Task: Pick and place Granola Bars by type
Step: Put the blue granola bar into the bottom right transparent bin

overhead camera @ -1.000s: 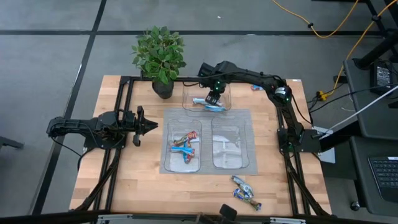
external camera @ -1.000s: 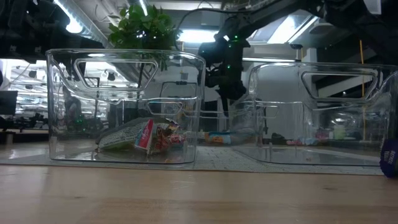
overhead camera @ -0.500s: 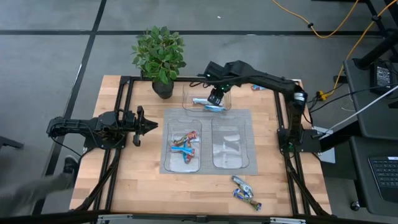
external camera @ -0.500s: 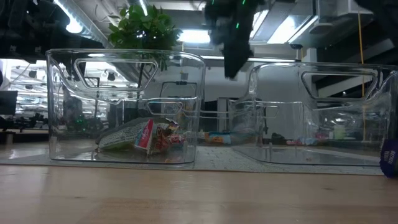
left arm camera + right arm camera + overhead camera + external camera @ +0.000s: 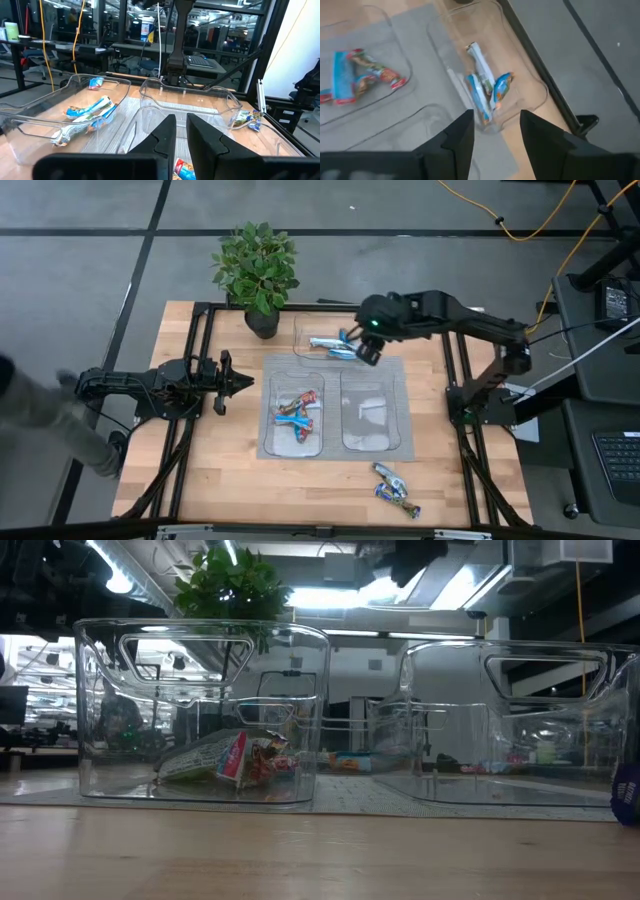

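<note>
Wooden table (image 5: 200, 470) below, my right gripper (image 5: 495, 132) hangs empty and spread; I should swing toward the loose Granola Bars (image 5: 395, 490) near the front edge.
</note>
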`<state>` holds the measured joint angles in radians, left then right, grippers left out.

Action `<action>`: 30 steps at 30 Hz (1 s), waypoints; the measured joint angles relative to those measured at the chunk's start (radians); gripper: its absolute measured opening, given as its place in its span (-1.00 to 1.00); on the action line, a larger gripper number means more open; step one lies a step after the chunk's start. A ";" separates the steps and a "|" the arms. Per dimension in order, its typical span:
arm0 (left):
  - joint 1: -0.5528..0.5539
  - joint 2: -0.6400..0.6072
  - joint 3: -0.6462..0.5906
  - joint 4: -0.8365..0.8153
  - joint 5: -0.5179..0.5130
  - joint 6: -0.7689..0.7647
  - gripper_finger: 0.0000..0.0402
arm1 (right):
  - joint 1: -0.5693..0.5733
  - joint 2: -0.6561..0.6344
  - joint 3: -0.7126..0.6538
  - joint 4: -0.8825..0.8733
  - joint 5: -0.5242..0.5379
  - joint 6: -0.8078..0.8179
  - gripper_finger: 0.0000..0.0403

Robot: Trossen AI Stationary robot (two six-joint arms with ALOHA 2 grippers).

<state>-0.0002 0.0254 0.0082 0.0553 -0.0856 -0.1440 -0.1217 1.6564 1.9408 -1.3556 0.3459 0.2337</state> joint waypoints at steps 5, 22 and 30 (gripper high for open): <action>0.000 0.000 0.000 0.000 0.000 0.000 -0.79 | 0.093 -0.066 0.000 -0.054 0.008 0.077 -0.20; 0.000 0.000 0.000 0.000 0.000 0.000 -0.79 | 0.468 -0.153 0.000 -0.197 0.079 0.199 -0.20; 0.000 0.000 0.000 0.000 0.000 0.000 -0.81 | 0.698 -0.153 0.000 -0.206 0.079 0.325 -0.20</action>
<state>-0.0005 0.0251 0.0082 0.0552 -0.0853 -0.1440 0.5767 1.5036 1.9408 -1.5614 0.4253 0.5591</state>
